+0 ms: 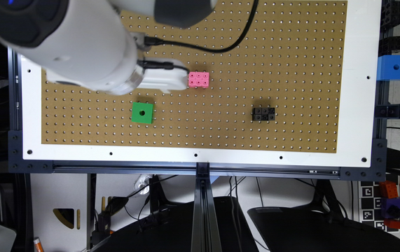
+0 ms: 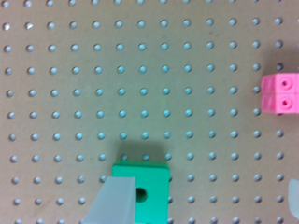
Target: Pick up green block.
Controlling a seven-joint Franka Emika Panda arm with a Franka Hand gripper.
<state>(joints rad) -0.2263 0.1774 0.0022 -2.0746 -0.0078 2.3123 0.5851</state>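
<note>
The green block [image 1: 142, 112] is a bright green cube with a round dark hole in its top. It sits on the brown pegboard [image 1: 241, 70], toward the exterior view's left. My gripper [image 1: 166, 79] shows as a white part hovering above the board, further back than the green block and just left of a pink studded block [image 1: 198, 79]. In the wrist view the green block [image 2: 148, 190] lies partly behind one pale finger [image 2: 113, 201], and the other finger [image 2: 294, 196] is far off at the picture's edge. The gripper [image 2: 204, 198] is open and holds nothing.
A black studded block [image 1: 263, 114] lies on the board to the exterior view's right. A blue cube [image 1: 393, 67] with a hole sits on the frame beyond the board's right edge. The pink block [image 2: 280, 93] also appears in the wrist view. A black cable [image 1: 220, 49] crosses the board's back.
</note>
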